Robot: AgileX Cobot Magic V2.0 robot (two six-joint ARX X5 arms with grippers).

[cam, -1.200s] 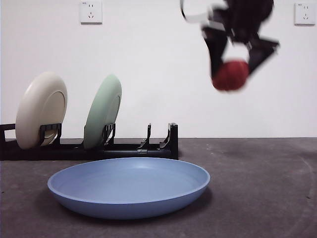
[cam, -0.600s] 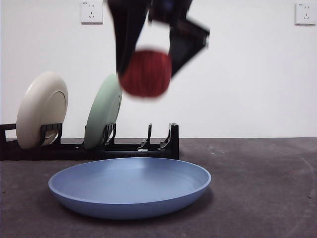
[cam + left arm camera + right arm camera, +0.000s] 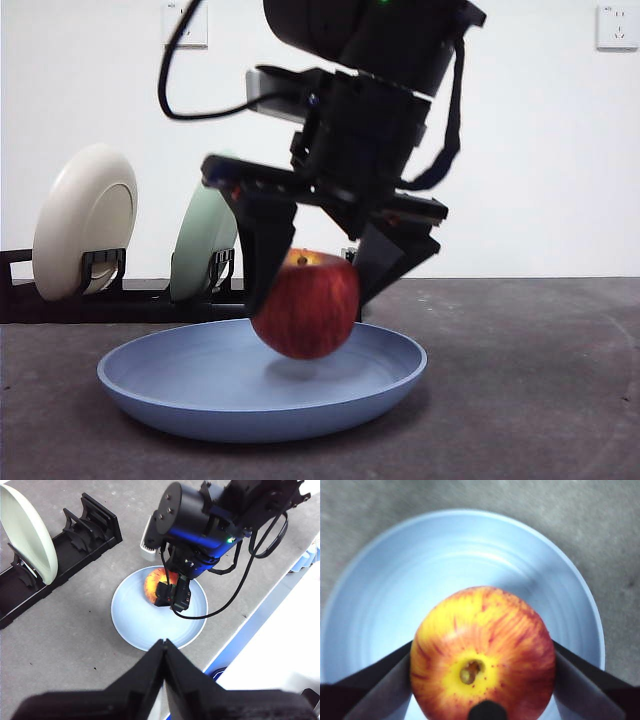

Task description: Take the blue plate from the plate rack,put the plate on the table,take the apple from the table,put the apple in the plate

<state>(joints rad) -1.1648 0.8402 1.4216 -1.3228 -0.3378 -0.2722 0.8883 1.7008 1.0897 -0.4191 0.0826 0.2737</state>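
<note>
Over the middle of the blue plate [image 3: 262,385], the right claw [image 3: 318,290] grasps the apple [image 3: 306,305], one jaw pressed on each flank, the stem end turned up toward the wrist camera. From the front the fruit hangs just above the plate's floor, a faint shadow under it; whether it touches yet I cannot tell. The plate lies flat on the desk [image 3: 540,380], near the camera, just in front of the plate rack [image 3: 200,295]. Two other plates stand in the rack's left slots, a cream plate [image 3: 82,220] and a pale green plate [image 3: 205,235]; the slots to the right are bare.

The left claw [image 3: 164,647] waits high above the desk, its jaws clenched together with nothing between them.

The apple looks firm, smooth-skinned and round, so I judge it fairly weighty and apt to roll once freed. The hold across its widest part, on opposite sides, seems the right place: lower or higher and the curved skin would likely slide out. It may bruise if dropped, so it wants setting down before letting go. The plate seems stiff and light, and could slide on the desk if nudged at its rim.
</note>
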